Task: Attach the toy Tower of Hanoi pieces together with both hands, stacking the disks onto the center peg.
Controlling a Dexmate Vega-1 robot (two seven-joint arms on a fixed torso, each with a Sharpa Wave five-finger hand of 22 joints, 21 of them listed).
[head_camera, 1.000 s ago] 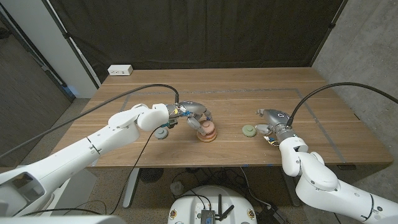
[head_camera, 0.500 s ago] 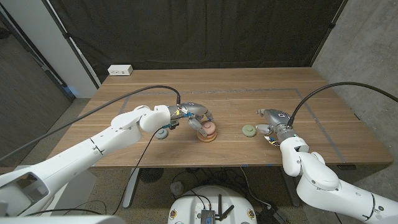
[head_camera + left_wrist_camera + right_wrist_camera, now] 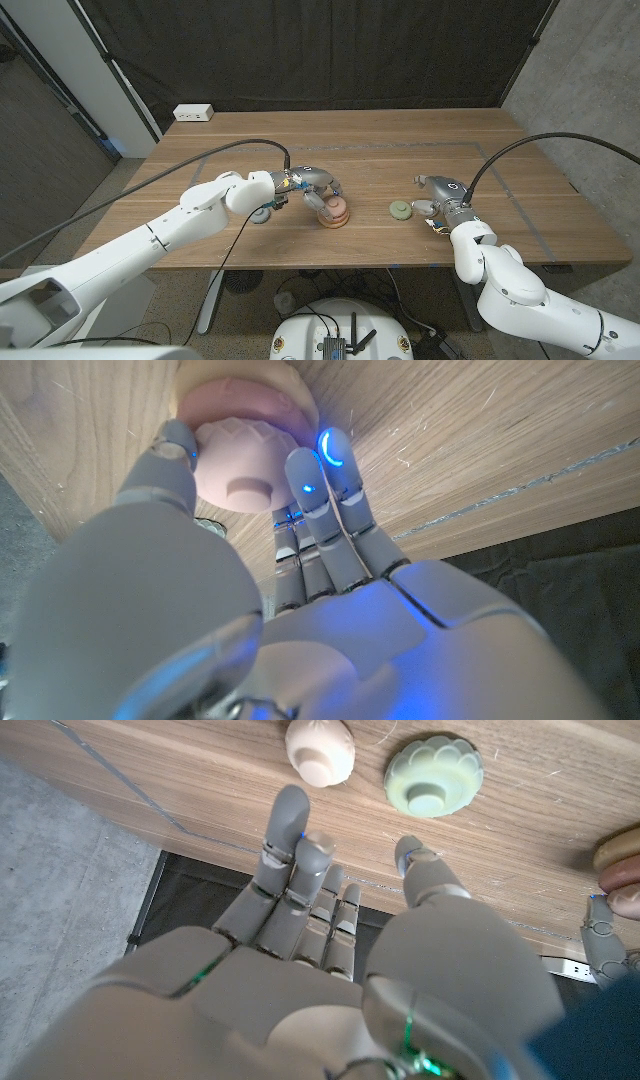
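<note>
Near the middle of the wooden table (image 3: pixel 520 170) stands the stack (image 3: pixel 334 212): a tan base disk (image 3: pixel 333 221) carrying a darker pink disk (image 3: pixel 336 206) and a light pink one on top, whose scalloped rim and raised central knob appear in the left wrist view (image 3: pixel 243 461). The left hand (image 3: pixel 312 186) arches over the stack from the robot's left, arm reaching in across the table; its fingers (image 3: pixel 312 482) and thumb are closed on opposite sides of the light pink disk. A grey-blue disk (image 3: pixel 260 214) lies just beside the left wrist, toward the near edge. To the right of the stack, apart from it, rests a pale green disk (image 3: pixel 400 209), also scalloped with a central knob (image 3: pixel 433 775). A small cream piece (image 3: pixel 319 750) lies near it. The right hand (image 3: pixel 438 194) waits just right of the green disk, its fingers (image 3: pixel 287 840) extended and apart from the thumb, holding nothing. A white power strip (image 3: pixel 193 113) sits at the table's far left corner.
</note>
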